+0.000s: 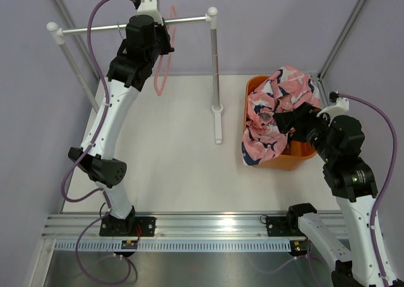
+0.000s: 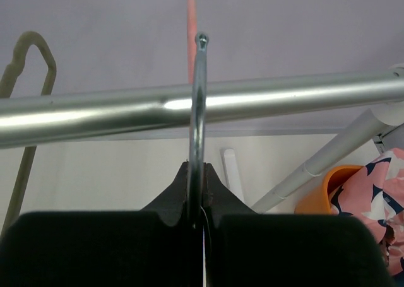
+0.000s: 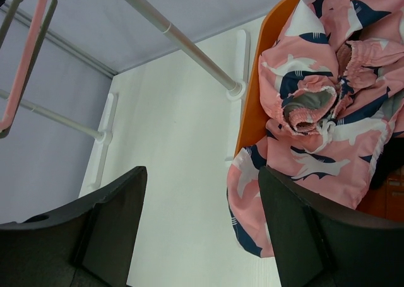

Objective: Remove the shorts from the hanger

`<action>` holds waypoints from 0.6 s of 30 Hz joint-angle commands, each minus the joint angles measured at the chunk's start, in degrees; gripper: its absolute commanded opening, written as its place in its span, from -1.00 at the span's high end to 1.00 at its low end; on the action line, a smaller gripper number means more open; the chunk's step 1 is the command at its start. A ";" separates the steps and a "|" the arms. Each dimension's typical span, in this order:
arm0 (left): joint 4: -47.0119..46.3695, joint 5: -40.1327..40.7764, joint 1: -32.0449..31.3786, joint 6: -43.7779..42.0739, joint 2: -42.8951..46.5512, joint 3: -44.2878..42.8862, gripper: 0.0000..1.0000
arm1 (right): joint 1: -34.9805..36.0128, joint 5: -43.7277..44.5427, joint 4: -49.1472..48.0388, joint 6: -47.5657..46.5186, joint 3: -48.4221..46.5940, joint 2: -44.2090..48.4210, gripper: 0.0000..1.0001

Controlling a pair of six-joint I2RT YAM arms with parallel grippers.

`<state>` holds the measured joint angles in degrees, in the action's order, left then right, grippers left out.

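Observation:
The pink shorts with a navy and white print [image 1: 278,107] lie heaped in and over the orange basket [image 1: 297,159]; the right wrist view shows them too [image 3: 322,110]. The pink hanger [image 1: 162,72] hangs bare from the rack's silver rail [image 1: 126,26]. My left gripper [image 1: 165,44] is up at the rail, shut on the hanger's metal hook [image 2: 199,110], which curves over the rail [image 2: 271,98]. My right gripper [image 1: 285,120] is open and empty over the basket, with its fingers [image 3: 297,224] close to the drooping shorts.
The rack's right post [image 1: 214,60] stands on a white foot [image 1: 218,120] mid-table, left of the basket. The left post [image 1: 79,66] runs by the left wall. A tan hanger-like frame [image 2: 28,110] shows at the rail's left end. Lavender-grey walls enclose the table.

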<state>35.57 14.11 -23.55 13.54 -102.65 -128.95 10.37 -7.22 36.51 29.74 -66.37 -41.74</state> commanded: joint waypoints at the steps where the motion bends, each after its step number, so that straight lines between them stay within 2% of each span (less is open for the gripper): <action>1: -6.56 -2.77 1.66 -0.36 -2.20 -2.71 1.00 | 0.00 -2.00 0.84 -1.79 -1.92 0.60 -0.60; 13: -9.21 -6.72 5.18 -0.27 -5.72 0.27 1.00 | 0.09 -2.18 1.63 -1.88 -2.01 0.08 -0.61; 18: -9.11 -7.16 5.27 -0.09 -4.23 5.54 0.84 | 0.00 -2.79 1.11 -1.08 -1.22 0.43 -0.61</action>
<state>27.97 8.88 -18.63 13.50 -108.77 -126.43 10.37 -7.75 38.44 28.86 -66.43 -41.67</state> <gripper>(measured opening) 0.075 0.800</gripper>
